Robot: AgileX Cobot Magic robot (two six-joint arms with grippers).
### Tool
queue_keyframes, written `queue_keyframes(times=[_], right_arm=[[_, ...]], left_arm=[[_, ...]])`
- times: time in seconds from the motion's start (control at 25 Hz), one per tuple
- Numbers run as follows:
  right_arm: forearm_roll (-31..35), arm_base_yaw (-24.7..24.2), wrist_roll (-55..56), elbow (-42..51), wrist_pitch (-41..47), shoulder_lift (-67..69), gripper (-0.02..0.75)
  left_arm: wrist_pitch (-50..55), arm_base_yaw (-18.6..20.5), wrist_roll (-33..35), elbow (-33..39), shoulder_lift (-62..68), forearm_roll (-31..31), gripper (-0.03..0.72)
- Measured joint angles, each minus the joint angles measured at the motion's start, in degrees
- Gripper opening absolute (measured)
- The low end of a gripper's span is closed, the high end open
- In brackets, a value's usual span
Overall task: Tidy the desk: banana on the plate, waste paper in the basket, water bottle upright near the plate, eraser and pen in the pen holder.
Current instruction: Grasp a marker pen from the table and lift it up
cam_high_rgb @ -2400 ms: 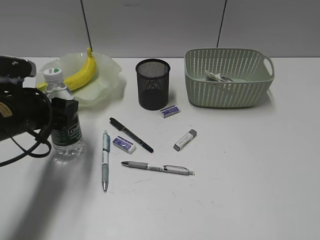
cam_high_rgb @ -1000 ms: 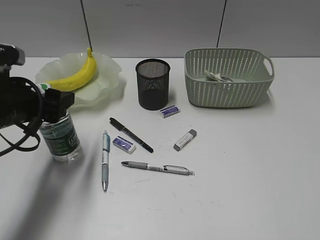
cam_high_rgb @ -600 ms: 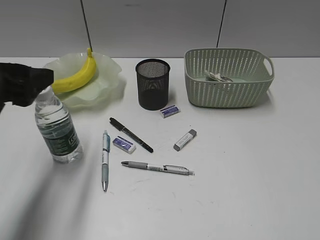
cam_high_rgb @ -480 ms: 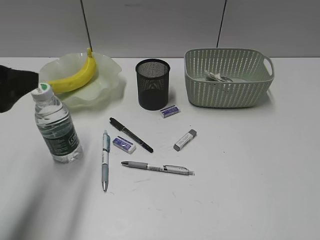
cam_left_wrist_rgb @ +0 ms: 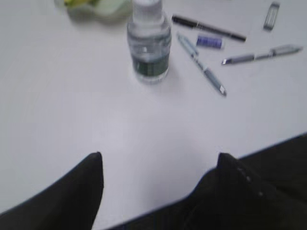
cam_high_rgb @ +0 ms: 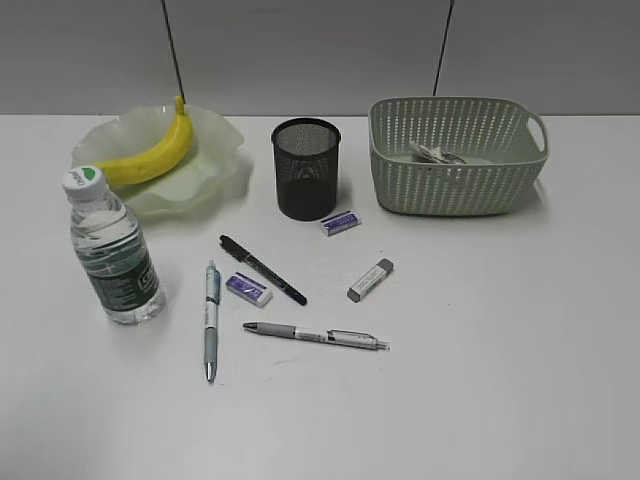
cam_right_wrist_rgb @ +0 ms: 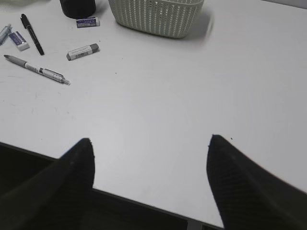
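The banana point(cam_high_rgb: 150, 152) lies in the pale green plate point(cam_high_rgb: 215, 180) at the back left. In front of the plate the water bottle point(cam_high_rgb: 112, 250) stands upright and free; the left wrist view shows the water bottle point(cam_left_wrist_rgb: 149, 45) well ahead of my open, empty left gripper point(cam_left_wrist_rgb: 160, 154). Crumpled waste paper point(cam_high_rgb: 435, 153) sits inside the basket point(cam_high_rgb: 455, 180). Three erasers point(cam_high_rgb: 247, 289) and three pens point(cam_high_rgb: 262, 270) lie on the desk in front of the black pen holder point(cam_high_rgb: 306, 168). My right gripper point(cam_right_wrist_rgb: 149, 139) hangs open over the desk's near edge, holding nothing.
Neither arm shows in the exterior view. The basket point(cam_right_wrist_rgb: 156, 17) stands far ahead of the right gripper, with a grey pen point(cam_right_wrist_rgb: 37, 69) and an eraser point(cam_right_wrist_rgb: 82, 51) to its left. Bare desk point(cam_high_rgb: 480, 350) spreads at the front right.
My left arm has let go of the bottle and drawn back to the left, out of the exterior view. The bottle stays standing. Nothing else has moved.
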Motion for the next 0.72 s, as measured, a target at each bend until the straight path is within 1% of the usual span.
queue_keyframes(times=[0.08,0.2,0.32,0.48,0.6,0.72], right_arm=[[0.0,0.0,0.0,0.0,-0.07,0.0,0.573],[0.0,0.0,0.0,0.0,-0.11,0.0,0.573],[0.14,0.0,0.0,0.0,-0.39,0.0,0.573],[1.59,0.0,0.0,0.0,-2.28,0.0,0.573],[3.15,0.0,0.0,0.0,-3.96,0.0,0.573],[3.96,0.0,0.0,0.0,-4.48,0.0,0.573]], left_arm=[[7.96,0.0,0.0,0.0,-2.5,1.64,0.534],[11.58,0.0,-0.47,0.0,-6.91,3.55,0.522],[11.88,0.0,-2.05,0.86,-12.38,2.82,0.52],[12.36,0.0,-2.32,4.88,-19.45,2.16,0.518],[12.59,0.0,-2.32,5.55,-23.95,2.27,0.517],[10.04,0.0,-2.32,6.17,-27.16,2.33,0.517]])
